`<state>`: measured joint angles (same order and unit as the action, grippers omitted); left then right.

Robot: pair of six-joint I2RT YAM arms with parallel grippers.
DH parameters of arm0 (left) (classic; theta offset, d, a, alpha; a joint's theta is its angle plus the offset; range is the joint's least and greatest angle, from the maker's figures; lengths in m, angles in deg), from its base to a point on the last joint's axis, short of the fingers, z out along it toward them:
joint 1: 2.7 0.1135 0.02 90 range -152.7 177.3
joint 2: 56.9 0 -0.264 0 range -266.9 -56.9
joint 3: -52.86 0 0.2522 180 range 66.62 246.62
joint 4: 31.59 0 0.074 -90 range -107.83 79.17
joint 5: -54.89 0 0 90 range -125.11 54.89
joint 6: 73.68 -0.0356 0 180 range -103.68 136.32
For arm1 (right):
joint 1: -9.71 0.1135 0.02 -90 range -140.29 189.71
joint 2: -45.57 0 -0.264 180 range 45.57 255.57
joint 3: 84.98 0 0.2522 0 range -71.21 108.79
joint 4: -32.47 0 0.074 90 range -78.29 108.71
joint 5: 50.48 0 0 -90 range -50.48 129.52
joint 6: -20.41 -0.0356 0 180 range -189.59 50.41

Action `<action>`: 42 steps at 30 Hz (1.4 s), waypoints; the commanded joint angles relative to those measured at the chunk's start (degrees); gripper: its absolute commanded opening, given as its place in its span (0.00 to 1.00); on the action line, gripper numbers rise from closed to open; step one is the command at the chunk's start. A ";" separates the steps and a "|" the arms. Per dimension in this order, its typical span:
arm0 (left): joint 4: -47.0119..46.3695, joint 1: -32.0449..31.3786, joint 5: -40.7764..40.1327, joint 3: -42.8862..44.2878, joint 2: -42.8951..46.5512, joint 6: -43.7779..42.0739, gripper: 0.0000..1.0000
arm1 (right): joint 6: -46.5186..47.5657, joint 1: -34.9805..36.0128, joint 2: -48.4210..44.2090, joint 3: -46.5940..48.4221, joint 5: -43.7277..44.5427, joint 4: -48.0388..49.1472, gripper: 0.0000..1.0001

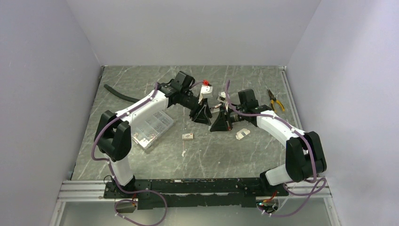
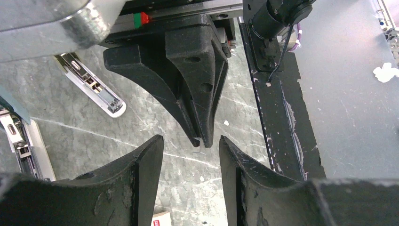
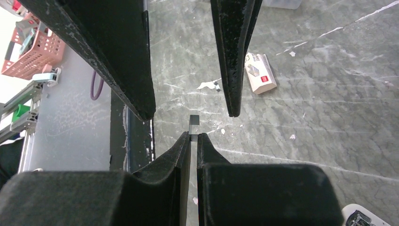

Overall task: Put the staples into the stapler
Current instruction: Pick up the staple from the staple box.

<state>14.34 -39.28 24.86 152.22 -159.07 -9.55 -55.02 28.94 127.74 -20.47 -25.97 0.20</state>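
Right gripper (image 3: 193, 136) clamps a staple strip (image 3: 193, 123) — long axis projects beyond its tips, straight into the gap of the left gripper (image 2: 190, 140), which stands released, empty.

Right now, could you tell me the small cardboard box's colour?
The box is white with red; best in right wrist view.

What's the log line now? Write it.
left gripper: open, straddling strip | right gripper: shut on strip | staple box: on table
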 commanded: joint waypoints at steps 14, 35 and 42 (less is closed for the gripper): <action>2.20 -1.11 1.22 -1.22 -1.34 -4.82 0.46 | 2.04 0.51 -2.98 1.20 0.63 1.18 0.00; 4.60 -1.53 1.78 0.61 -2.64 -5.07 0.31 | 2.04 0.55 -2.63 1.15 1.98 1.15 0.00; 5.10 -1.53 1.96 1.39 -3.31 -4.73 0.25 | 2.18 0.81 -2.81 1.14 2.37 1.07 0.00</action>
<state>18.49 -40.46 25.05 151.37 -161.43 -13.03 -54.54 29.40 126.23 -20.47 -23.52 0.09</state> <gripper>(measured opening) 0.266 0.112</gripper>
